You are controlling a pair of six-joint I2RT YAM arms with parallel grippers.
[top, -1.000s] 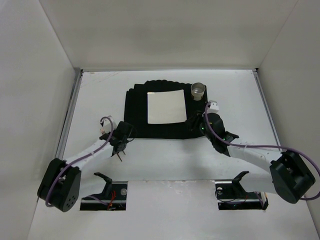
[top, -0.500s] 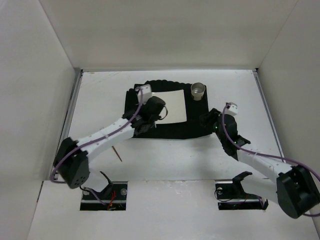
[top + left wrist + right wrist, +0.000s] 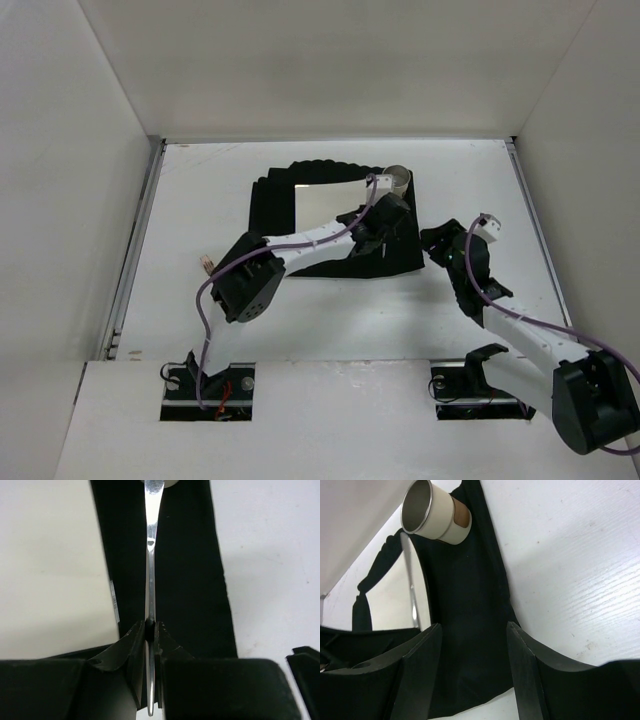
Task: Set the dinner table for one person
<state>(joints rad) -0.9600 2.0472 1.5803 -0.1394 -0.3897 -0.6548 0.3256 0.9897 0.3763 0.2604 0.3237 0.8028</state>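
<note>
White-walled dinner table [image 3: 200, 200] bears a seemingly rumpled mat [image 3: 270, 205].

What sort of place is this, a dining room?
Probably a robot test booth, not a home: bare white walls box in the dinner table, two arms are bolted at its near edge, and one black mat holds a plate and cup.

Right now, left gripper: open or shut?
Shut. The left gripper pinches a metal utensil by its handle, over the black mat.

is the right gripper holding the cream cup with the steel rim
No: the right gripper is open and empty, and the cream steel-rimmed cup stands apart beyond its fingers.
</note>
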